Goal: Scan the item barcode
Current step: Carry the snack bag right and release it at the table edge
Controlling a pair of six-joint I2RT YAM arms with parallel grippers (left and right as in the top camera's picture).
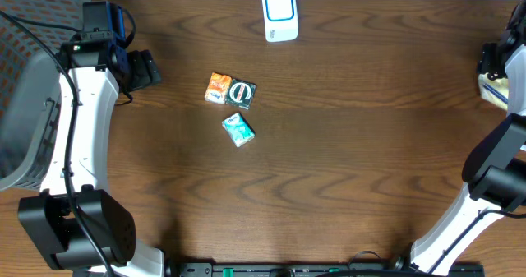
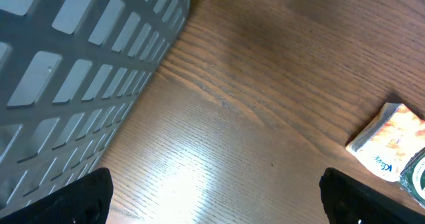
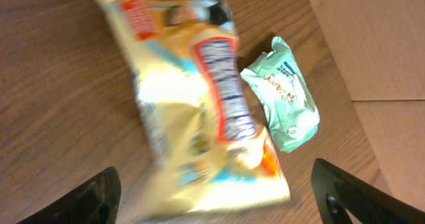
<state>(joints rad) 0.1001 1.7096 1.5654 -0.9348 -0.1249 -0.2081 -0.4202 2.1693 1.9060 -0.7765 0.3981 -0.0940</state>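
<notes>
Right gripper (image 3: 216,191) gapes wide over a crinkly yellow snack bag (image 3: 192,111), holding nothing; left gripper (image 2: 216,194) is wide and empty. Set-down step, likely — next calls for grasping the small teal packet (image 1: 238,130).

Overhead: bright, even room light on the tabletop (image 1: 345,145), with soft shadows near the arm bases. Everything is sharp; the white scanner (image 1: 279,14) is slightly blown out. Left wrist view: broad white glare on the wood between the left jaws washes out the grain there. The basket (image 2: 73,58) ahead of one jaw is soft and grey, and the jaw tips are dark, unfocused blobs. Right wrist view: the yellow bag (image 3: 192,104) between the right jaws is smeared with motion blur, print unreadable, foil glinting. The green packet (image 3: 285,98) just beside it is sharper. Jaw tips black, blurred.
</notes>
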